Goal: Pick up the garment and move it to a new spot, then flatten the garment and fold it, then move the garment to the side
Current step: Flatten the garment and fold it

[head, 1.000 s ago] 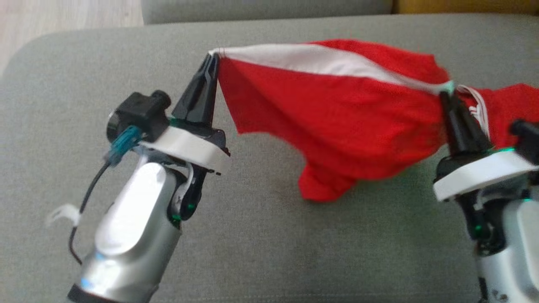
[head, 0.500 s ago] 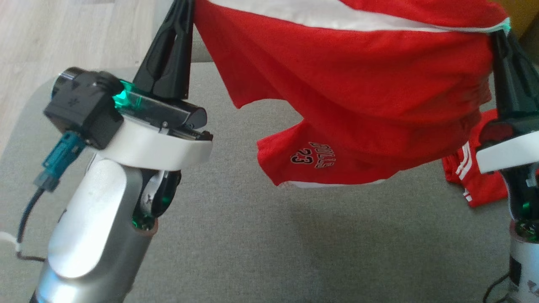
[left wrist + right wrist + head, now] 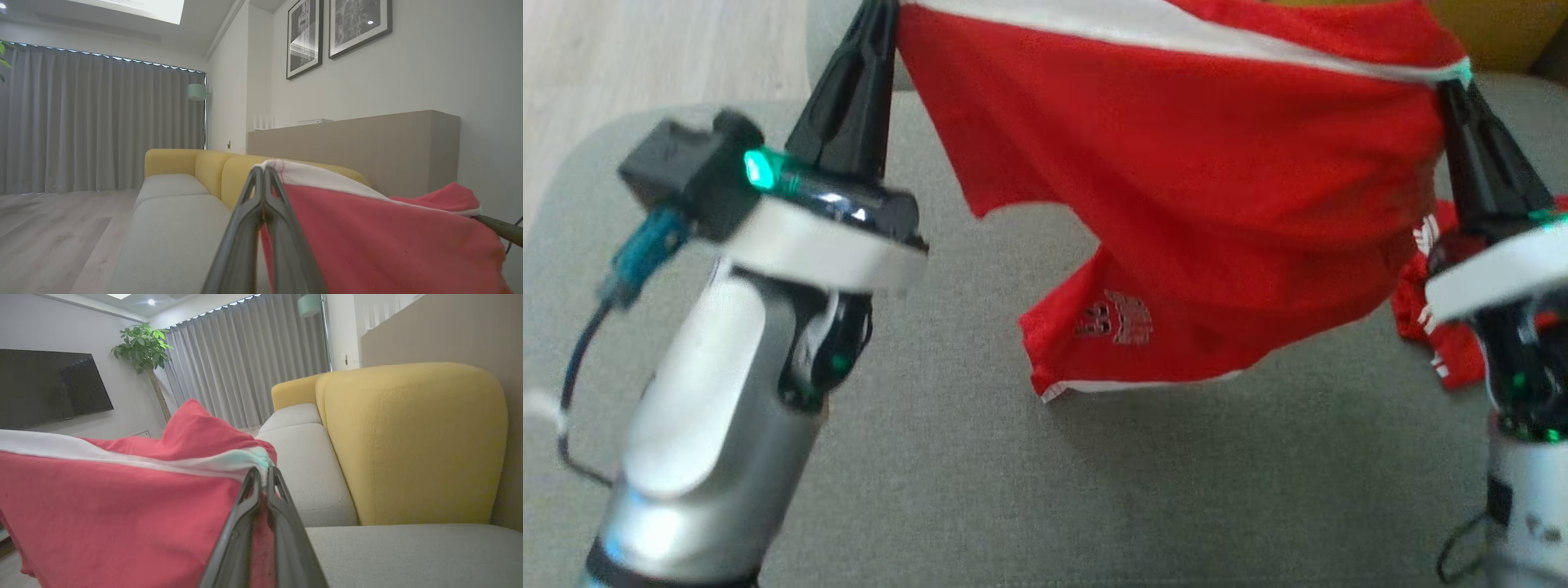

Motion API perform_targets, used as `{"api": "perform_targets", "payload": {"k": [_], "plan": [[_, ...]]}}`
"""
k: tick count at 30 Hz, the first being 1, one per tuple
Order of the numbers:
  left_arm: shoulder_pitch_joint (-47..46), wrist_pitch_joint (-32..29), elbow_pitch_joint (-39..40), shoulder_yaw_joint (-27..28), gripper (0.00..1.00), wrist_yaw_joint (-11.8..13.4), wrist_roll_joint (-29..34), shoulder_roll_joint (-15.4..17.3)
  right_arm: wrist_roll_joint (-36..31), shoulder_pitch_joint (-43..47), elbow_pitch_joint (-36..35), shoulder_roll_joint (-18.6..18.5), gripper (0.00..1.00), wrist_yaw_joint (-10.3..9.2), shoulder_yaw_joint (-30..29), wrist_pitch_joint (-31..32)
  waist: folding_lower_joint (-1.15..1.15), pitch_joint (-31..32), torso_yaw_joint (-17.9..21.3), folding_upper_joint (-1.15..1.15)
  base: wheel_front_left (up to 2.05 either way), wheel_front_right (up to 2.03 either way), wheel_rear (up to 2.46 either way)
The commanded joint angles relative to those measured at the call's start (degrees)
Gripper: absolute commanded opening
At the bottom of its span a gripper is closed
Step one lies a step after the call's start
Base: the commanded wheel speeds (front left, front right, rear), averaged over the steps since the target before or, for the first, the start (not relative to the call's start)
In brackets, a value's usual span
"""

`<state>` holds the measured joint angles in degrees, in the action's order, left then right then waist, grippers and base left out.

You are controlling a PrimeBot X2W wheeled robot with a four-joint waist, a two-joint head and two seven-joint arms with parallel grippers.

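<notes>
Gripping garment (image 3: 1176,163) side stripe w/ left claw (image 3: 263,171) & right claw (image 3: 263,472), both pinched shut. Could slip free if jerked: thin edge grip, sag below.

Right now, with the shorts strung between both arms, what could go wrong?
The left gripper and right gripper pinch only the side stripe's ends with their fingers' tips; a tug could slip one free.
The red shorts sag unevenly, printed leg lowest, so it may bunch on the sofa seat when lowered.
Striped fabric beside the right wrist might snag.
</notes>
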<state>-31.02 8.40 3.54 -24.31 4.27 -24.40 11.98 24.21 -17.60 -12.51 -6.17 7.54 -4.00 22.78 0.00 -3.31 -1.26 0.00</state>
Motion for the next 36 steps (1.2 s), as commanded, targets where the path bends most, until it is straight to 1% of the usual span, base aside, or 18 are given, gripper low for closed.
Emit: {"api": "perform_targets", "payload": {"k": [1, 5, 9, 13, 17, 21, 25, 26, 31, 34, 36], "plan": [[-6.5, 0.7, -0.5, 2.7, 0.00, -0.6, -0.5, 0.6, 0.6, -5.7, -0.4, 0.0, 0.00, -0.05, 1.0, 0.0, 0.00, -1.7, -0.2, 0.00, 0.00, 0.00, 0.00], [-15.6, 2.9, -11.2, 3.4, 0.00, -3.2, -1.6, -1.4, 2.1, -15.1, 8.0, 0.5, 0.00, -0.05, 2.0, -1.2, 0.00, -5.3, 0.0, 0.00, 0.00, 0.00, 0.00], [-26.7, 5.3, -23.6, 4.8, 0.00, -5.3, -1.5, -3.6, 2.7, -27.3, 19.6, 1.2, 0.00, -0.05, 3.3, -4.5, 0.00, -8.2, 0.3, 0.00, 0.00, 0.00, 0.00], [-36.0, 6.4, -35.4, 6.2, 0.00, -6.5, -0.1, -5.0, 3.4, -37.8, 32.9, 2.3, 0.00, -0.05, 5.1, -11.1, 0.00, -9.4, 0.9, 0.00, 0.00, 0.00, 0.00], [-41.1, 6.6, -41.8, 8.3, 0.00, -7.1, 1.8, -6.3, 4.3, -45.2, 45.1, 3.0, 0.00, -0.05, 8.6, -18.8, 0.00, -11.0, 1.4, 0.00, 0.00, 0.00, 0.00], [-40.9, 6.6, -49.1, 9.1, 0.00, -7.5, 2.6, -7.8, 3.1, -48.9, 57.6, 3.2, 0.00, -0.05, 12.2, -25.2, 0.00, -12.7, 1.1, 0.00, 0.00, 0.00, 0.00], [-38.9, 6.6, -56.4, 9.3, 0.00, -8.0, 2.1, -8.7, 1.8, -50.1, 66.9, 3.3, 0.00, -0.05, 17.6, -28.4, 0.00, -14.7, 0.8, 0.00, 0.00, 0.00, 0.00], [-38.9, 6.6, -56.4, 9.3, 0.00, -8.0, 2.1, -8.7, 1.8, -50.1, 66.9, 3.3, 0.00, -0.05, 17.6, -28.4, 0.00, -14.7, 0.8, 0.00, 0.00, 0.00, 0.00], [-34.1, 6.6, -60.8, 9.6, 0.00, -8.4, 1.4, -9.0, 4.7, -47.8, 72.8, 3.3, 0.00, -0.05, 23.2, -32.2, 0.00, -16.5, 0.4, 0.00, 0.00, 0.00, 0.00], [-29.9, 6.6, -60.7, 9.5, 0.00, -8.7, 0.9, -9.1, 6.2, -44.9, 74.4, 3.3, 0.00, -0.05, 25.8, -34.3, 0.00, -17.0, 0.3, 0.00, 0.00, 0.00, 0.00], [-27.0, 6.6, -59.2, 9.2, 0.00, -8.8, 0.2, -9.1, 6.5, -42.8, 74.7, 3.3, 0.00, -0.05, 27.3, -35.6, 0.00, -17.3, 0.2, 0.00, 0.00, 0.00, 0.00]]}}
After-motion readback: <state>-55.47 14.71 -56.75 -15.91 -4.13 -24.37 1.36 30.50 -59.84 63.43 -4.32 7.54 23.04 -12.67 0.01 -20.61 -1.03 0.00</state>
